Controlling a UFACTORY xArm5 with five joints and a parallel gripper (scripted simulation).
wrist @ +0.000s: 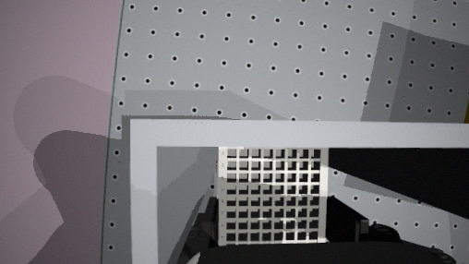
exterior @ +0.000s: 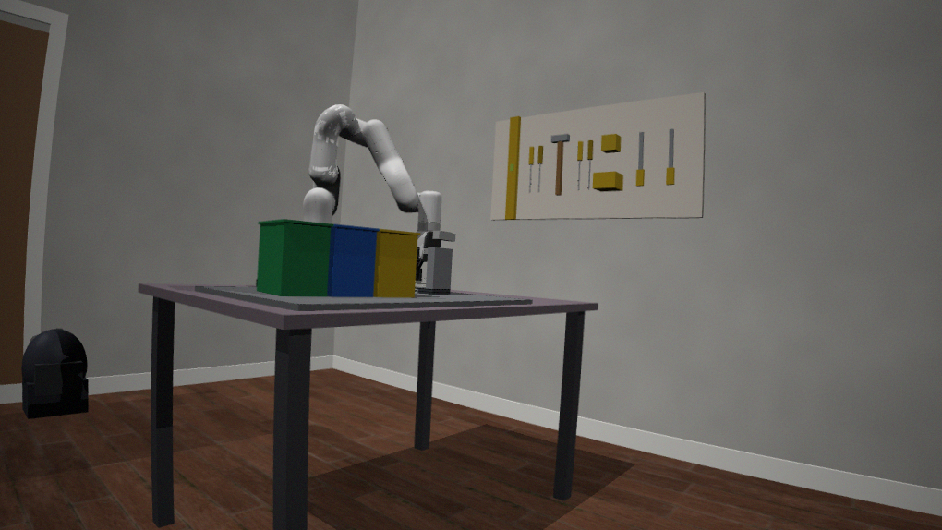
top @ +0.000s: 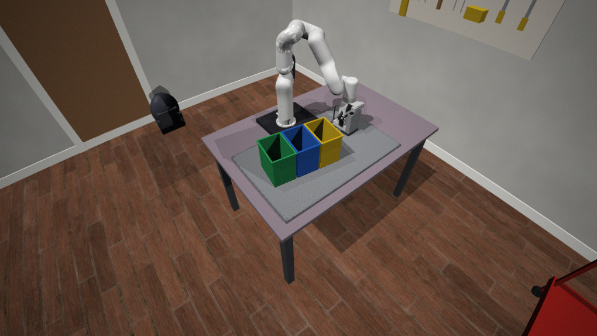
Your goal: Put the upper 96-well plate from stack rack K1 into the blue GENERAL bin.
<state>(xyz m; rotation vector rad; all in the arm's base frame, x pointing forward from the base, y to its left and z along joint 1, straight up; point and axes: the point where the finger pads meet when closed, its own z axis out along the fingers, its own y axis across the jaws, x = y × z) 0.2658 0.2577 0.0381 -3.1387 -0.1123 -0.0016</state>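
The stack rack K1 (top: 354,121) (exterior: 439,270) (wrist: 144,185) stands upright beyond the yellow bin. The white upper 96-well plate (wrist: 273,182) sits inside its frame; the lower plate is hidden. My gripper (top: 342,119) (exterior: 420,267) (wrist: 270,215) is down in the rack, with black fingers against the left and right sides of the upper plate, shut on it at a wide opening. The blue bin (top: 308,161) (exterior: 353,262) stands upright between the green bin (top: 284,171) (exterior: 304,260) and the yellow bin (top: 330,152) (exterior: 396,263), both upright. No label is readable.
The bins and rack stand on a grey perforated board (top: 311,196) (exterior: 368,305) (wrist: 258,42) on the mauve table (top: 400,115) (wrist: 51,42). The arm's base stands on a black plate (top: 267,122) behind the bins. The yellow bin is the one nearest the rack.
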